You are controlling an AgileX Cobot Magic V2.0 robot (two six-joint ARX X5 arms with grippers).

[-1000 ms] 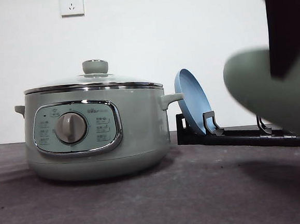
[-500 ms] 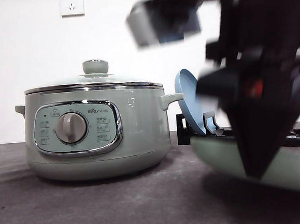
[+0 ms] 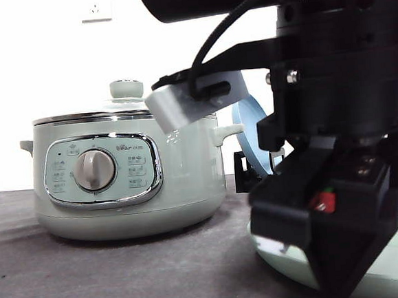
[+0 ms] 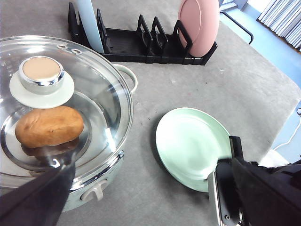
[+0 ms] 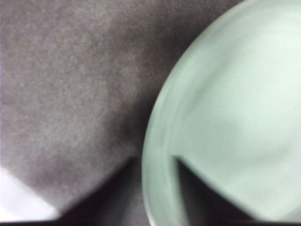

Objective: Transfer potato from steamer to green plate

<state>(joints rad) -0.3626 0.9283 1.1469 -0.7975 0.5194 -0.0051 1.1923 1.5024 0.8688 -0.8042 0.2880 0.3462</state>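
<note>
A grey felt-like table (image 4: 188,84) is carrying everything. Nearest, the right gripper (image 5: 155,162) is pinching the raised rim of the wide, shallow, pale mint-green plate (image 4: 190,146), which is lying flat beside the large round sage-green steamer (image 3: 125,175). The smooth orange-brown oval potato (image 4: 49,126) is resting inside the steamer, under the glass lid (image 4: 94,94). The left gripper (image 4: 141,207) is hanging above with its jaws spread wide. Farther back, a black dish rack (image 4: 141,47) is holding a pink plate (image 4: 200,26).

I am looking at a staged test bench, not a kitchen: bare white wall (image 3: 42,78) with one socket (image 3: 95,5), grey cloth-covered table (image 4: 197,80), black dish rack (image 4: 141,44) at the far edge.
</note>
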